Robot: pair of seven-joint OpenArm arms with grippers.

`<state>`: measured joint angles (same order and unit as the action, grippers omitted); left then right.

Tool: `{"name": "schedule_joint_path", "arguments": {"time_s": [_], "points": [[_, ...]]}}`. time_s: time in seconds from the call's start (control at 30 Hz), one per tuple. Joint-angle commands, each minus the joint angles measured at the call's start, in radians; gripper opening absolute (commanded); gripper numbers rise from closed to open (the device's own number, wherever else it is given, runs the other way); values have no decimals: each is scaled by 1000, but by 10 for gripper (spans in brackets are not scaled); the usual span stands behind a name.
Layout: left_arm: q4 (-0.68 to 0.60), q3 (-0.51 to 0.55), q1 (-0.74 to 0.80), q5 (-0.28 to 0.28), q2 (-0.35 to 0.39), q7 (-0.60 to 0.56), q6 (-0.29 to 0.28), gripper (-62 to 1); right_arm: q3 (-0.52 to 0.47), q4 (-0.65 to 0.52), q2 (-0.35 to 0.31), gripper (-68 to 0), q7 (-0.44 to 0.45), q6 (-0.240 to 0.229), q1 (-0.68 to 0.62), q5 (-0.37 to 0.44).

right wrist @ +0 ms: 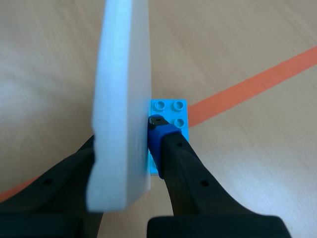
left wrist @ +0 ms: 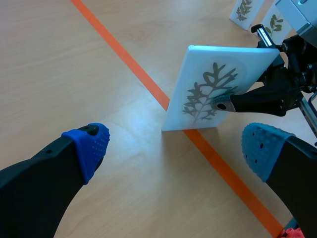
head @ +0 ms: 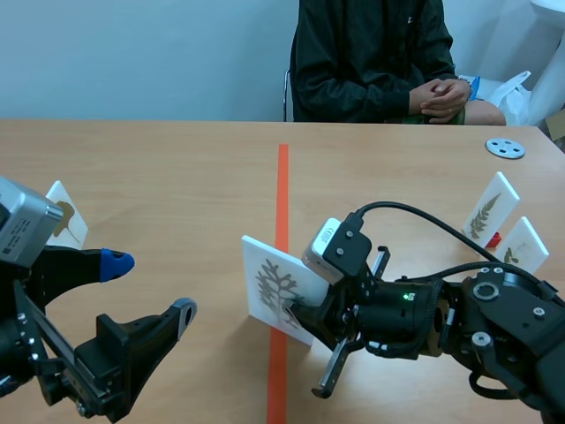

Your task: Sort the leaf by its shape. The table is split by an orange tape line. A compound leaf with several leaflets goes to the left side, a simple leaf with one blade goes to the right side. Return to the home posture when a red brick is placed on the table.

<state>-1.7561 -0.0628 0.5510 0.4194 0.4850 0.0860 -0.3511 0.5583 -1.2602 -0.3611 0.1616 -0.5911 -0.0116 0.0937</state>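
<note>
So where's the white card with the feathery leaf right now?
In the scene view the leaf card sits over the orange tape line near the table's middle, pinched by the right gripper.

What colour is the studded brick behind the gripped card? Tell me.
Light blue; the brick beside the card shows best in the right wrist view.

The card (head: 275,287) stands on the tape line (head: 282,190), pinched in the right gripper (head: 296,311) — together they block the middle. A wide stretch of table (head: 177,177) runs from there to the left gripper (head: 152,286), fingers spread. Two cards (head: 488,208) crowd the right edge — a third card (head: 66,216) stands far left.
</note>
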Motion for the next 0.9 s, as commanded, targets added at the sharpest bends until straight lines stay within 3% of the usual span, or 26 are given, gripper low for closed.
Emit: {"name": "schedule_joint_path", "arguments": {"time_s": [0.0, 0.27, 0.53, 0.87], "points": [[-26, 7, -3, 5, -5, -14, -2, -37, -20, -17, -13, -662, 33, -1, 14, 11], [-26, 7, -3, 5, -5, -14, -2, -37, -109, -95, -13, -662, 32, -22, 8, 27], [-26, 7, -3, 5, -5, -15, -2, -37, -267, -205, -13, -653, 0, -35, -61, 63], [-26, 7, -5, 5, -5, -19, -2, -37, -499, -249, -13, -653, -69, -35, -169, 183]]}}
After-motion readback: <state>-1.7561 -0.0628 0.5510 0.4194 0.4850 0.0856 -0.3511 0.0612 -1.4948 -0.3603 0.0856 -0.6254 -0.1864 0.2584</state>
